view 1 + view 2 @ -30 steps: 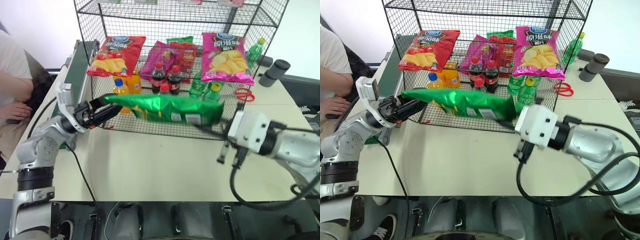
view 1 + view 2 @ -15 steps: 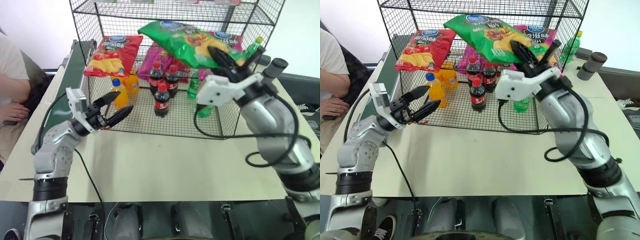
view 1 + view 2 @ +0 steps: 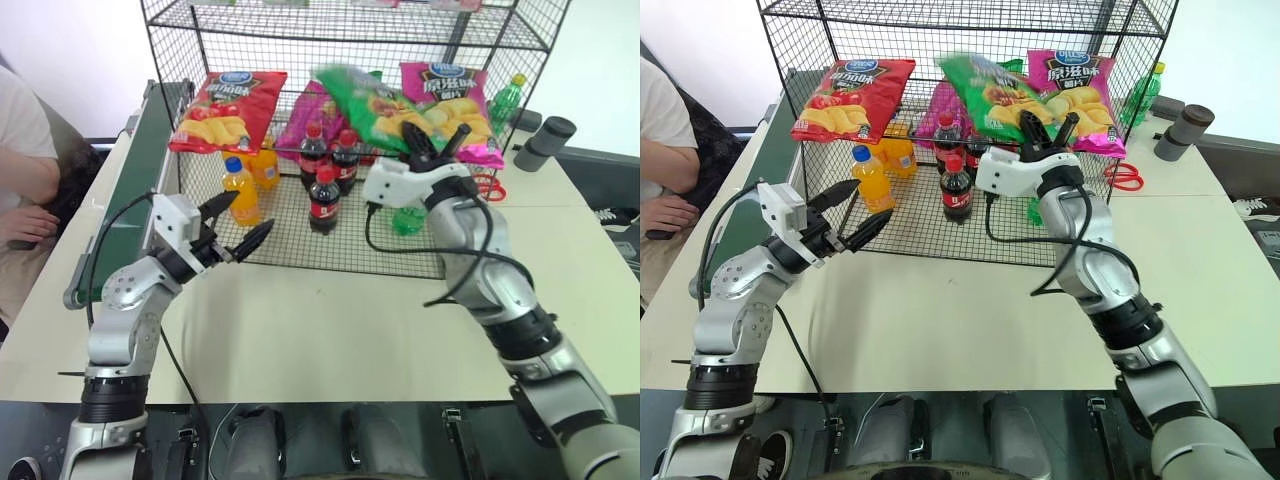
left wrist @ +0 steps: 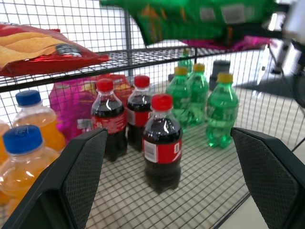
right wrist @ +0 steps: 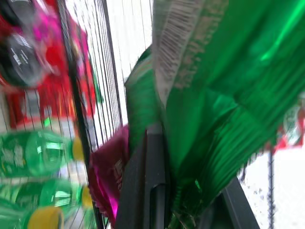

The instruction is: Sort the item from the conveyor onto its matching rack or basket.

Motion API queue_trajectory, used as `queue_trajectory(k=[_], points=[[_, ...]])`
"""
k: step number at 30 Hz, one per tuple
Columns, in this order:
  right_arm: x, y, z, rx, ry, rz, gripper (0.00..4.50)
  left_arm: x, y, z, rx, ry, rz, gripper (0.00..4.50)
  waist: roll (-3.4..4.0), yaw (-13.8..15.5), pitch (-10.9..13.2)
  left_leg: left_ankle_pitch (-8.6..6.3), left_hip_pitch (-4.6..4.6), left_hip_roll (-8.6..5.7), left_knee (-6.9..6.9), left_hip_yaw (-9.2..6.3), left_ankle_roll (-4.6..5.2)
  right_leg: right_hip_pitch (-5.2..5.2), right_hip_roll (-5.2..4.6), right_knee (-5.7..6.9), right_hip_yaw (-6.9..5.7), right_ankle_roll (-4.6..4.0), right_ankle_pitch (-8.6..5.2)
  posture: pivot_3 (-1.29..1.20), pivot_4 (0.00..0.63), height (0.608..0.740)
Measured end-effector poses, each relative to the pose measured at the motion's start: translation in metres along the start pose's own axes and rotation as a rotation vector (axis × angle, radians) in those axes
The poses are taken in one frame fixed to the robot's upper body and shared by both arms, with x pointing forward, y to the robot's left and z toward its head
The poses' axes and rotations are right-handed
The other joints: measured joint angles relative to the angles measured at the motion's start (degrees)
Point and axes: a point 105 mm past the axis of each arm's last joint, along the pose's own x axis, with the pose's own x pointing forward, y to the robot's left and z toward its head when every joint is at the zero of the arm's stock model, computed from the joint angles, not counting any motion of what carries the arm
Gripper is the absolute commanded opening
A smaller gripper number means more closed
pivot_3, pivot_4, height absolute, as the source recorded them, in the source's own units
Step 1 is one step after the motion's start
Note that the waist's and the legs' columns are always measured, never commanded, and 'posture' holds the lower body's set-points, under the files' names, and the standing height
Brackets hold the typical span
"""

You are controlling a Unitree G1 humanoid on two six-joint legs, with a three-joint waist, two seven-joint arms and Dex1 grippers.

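The green crisp bag (image 3: 385, 105) is glossy, with yellow chips and a red picture on its front, and sits tilted in the upper centre of the frame against the black wire rack (image 3: 200, 40), between the red bag (image 3: 229, 110) and the magenta bag (image 3: 452, 92). A second ago it hung low and flat between both arms. The right gripper (image 3: 437, 143) is clamped on its lower edge; the left gripper (image 3: 243, 222) is spread wide and empty.

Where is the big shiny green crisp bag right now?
In the head views, the glossy green crisp bag is up at the black wire rack, pinched in the right gripper, between the red bag and magenta bag.
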Motion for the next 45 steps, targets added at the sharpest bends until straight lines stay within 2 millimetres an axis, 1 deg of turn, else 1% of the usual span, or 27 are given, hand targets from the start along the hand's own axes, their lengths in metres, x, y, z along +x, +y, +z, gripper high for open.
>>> queue_trajectory(k=[4,7,11,16,19,23,25,26,27,28,30,31,32,33,37,39,41,42,44,45], points=[[0.01,-0.005,0.02,0.058,-0.004,-0.029,0.0,0.001,-0.003,0.003,0.023,-0.014,0.011,4.41,0.0,-0.7,0.0,0.04,-0.04,0.03,-0.01,-0.02,-0.06,-0.03,-0.02,0.0,-0.01,0.0,0.0,0.0,0.15,0.74],[0.015,-0.008,0.02,0.041,0.006,-0.044,0.0,0.002,-0.004,0.005,0.041,-0.018,0.013,4.41,0.0,-0.8,0.0,0.03,-0.04,0.01,0.0,0.0,-0.06,-0.01,-0.06,-0.02,-0.02,0.0,0.0,0.0,0.15,0.74],[0.019,0.002,0.02,0.051,0.039,-0.027,0.0,0.002,-0.002,0.005,0.039,-0.019,0.027,4.41,0.0,-1.1,0.0,0.02,-0.03,0.02,-0.01,-0.01,-0.02,-0.02,-0.04,0.0,-0.02,0.0,0.0,0.0,0.15,0.74],[0.025,0.012,0.033,0.096,0.034,0.01,0.0,0.003,-0.002,0.005,0.035,-0.021,0.035,4.41,0.0,-1.4,0.0,0.03,-0.03,0.04,-0.02,-0.02,-0.04,-0.07,-0.02,0.08,-0.02,0.0,0.0,0.0,0.15,0.74],[0.032,0.009,0.036,0.104,0.032,0.008,0.0,0.004,-0.006,0.005,0.03,-0.023,0.024,4.41,0.0,-1.6,0.0,0.03,-0.03,0.03,-0.02,-0.02,-0.04,-0.06,-0.05,0.08,-0.02,0.0,0.0,0.0,0.15,0.74],[0.039,0.006,0.047,0.17,0.017,0.006,0.0,0.005,-0.009,0.005,0.027,-0.027,0.016,4.41,0.0,-2.3,0.0,0.03,-0.03,0.06,-0.02,-0.05,-0.04,-0.06,-0.06,0.11,-0.03,0.0,0.0,0.0,0.15,0.74],[0.04,0.012,0.049,0.234,0.012,0.037,0.91,0.005,-0.01,0.005,0.027,-0.028,0.014,4.5,0.0,-2.5,0.0,0.03,-0.02,0.07,-0.02,-0.05,-0.04,-0.07,-0.05,0.14,-0.03,0.0,0.0,0.0,0.15,0.74],[0.041,0.015,0.052,0.281,0.01,0.059,1.18,0.005,-0.01,0.005,0.027,-0.028,0.014,4.5,0.0,-2.6,0.0,0.02,-0.02,0.08,-0.02,-0.05,-0.04,-0.08,-0.05,0.17,-0.02,0.0,0.0,0.0,0.15,0.74],[0.042,0.017,0.055,0.3,0.005,0.071,1.56,0.006,-0.01,0.005,0.026,-0.028,0.013,4.5,0.01,-2.6,0.0,0.02,-0.02,0.07,-0.02,-0.04,-0.03,-0.12,-0.04,0.22,-0.01,0.0,0.0,0.0,0.15,0.74],[0.044,0.015,0.06,0.307,-0.005,0.072,2.07,0.006,-0.011,0.005,0.025,-0.027,0.011,4.5,0.01,-2.6,0.0,0.02,-0.03,0.07,-0.03,-0.04,-0.04,-0.16,-0.04,0.27,-0.01,0.0,0.0,0.0,0.15,0.74],[0.047,0.004,0.071,0.324,-0.037,0.053,3.0,0.007,-0.012,0.004,0.021,-0.028,0.008,4.5,0.01,-2.5,0.0,0.03,-0.04,0.08,-0.03,-0.06,-0.04,-0.21,-0.05,0.35,-0.01,0.0,0.0,0.0,0.15,0.74],[0.048,-0.002,0.075,0.33,-0.055,0.042,3.6,0.007,-0.012,0.004,0.02,-0.03,0.008,4.5,0.01,-2.5,0.0,0.02,-0.04,0.08,-0.02,-0.06,-0.03,-0.21,-0.05,0.35,-0.01,0.0,0.0,0.0,0.15,0.74],[0.048,-0.007,0.079,0.342,-0.073,0.031,3.93,0.007,-0.012,0.004,0.019,-0.03,0.008,4.5,0.01,-2.5,0.0,0.02,-0.04,0.09,-0.02,-0.07,-0.03,-0.2,-0.06,0.35,-0.02,0.0,0.0,0.0,0.15,0.74],[0.047,-0.011,0.082,0.356,-0.087,0.023,4.46,0.007,-0.012,0.004,0.018,-0.028,0.009,4.5,0.01,-2.5,0.0,0.01,-0.04,0.08,-0.02,-0.06,0.0,-0.2,-0.07,0.35,-0.01,0.0,0.0,0.0,0.15,0.74],[0.042,-0.014,0.092,0.411,-0.134,0.032,4.46,0.005,-0.013,0.002,0.013,-0.022,0.012,4.5,0.01,-2.4,0.0,-0.01,-0.04,0.07,-0.02,-0.07,0.03,-0.2,-0.08,0.35,-0.02,0.0,0.0,0.0,0.15,0.74],[0.04,-0.012,0.096,0.434,-0.165,0.051,4.46,0.006,-0.013,0.001,0.011,-0.022,0.011,4.5,0.01,-2.4,0.0,-0.01,-0.04,0.07,-0.02,-0.07,0.03,-0.2,-0.08,0.36,-0.02,0.0,0.0,0.0,0.15,0.74],[0.035,-0.005,0.097,0.471,-0.188,0.079,4.46,0.006,-0.014,0.001,0.011,-0.022,0.008,4.5,0.01,-2.4,0.0,-0.01,-0.04,0.08,-0.03,-0.09,0.03,-0.19,-0.07,0.35,-0.02,0.0,0.0,0.0,0.15,0.74],[0.032,0.002,0.097,0.495,-0.195,0.106,4.46,0.006,-0.015,0.001,0.011,-0.022,0.006,4.5,0.01,-2.4,0.0,-0.01,-0.04,0.07,-0.03,-0.08,0.03,-0.19,-0.08,0.35,-0.02,0.0,0.0,0.0,0.15,0.74],[0.025,0.011,0.099,0.584,-0.213,0.144,4.46,0.006,-0.015,0.001,0.009,-0.023,0.006,4.5,0.01,-2.4,0.0,-0.01,-0.05,0.08,-0.03,-0.08,0.03,-0.2,-0.08,0.36,-0.02,0.0,0.0,0.0,0.15,0.74],[0.021,0.013,0.104,0.635,-0.237,0.167,4.46,0.007,-0.015,0.001,0.009,-0.024,0.006,4.5,0.01,-2.4,0.0,-0.01,-0.05,0.08,-0.03,-0.09,0.03,-0.2,-0.07,0.36,-0.02,0.0,0.0,0.0,0.15,0.74]])
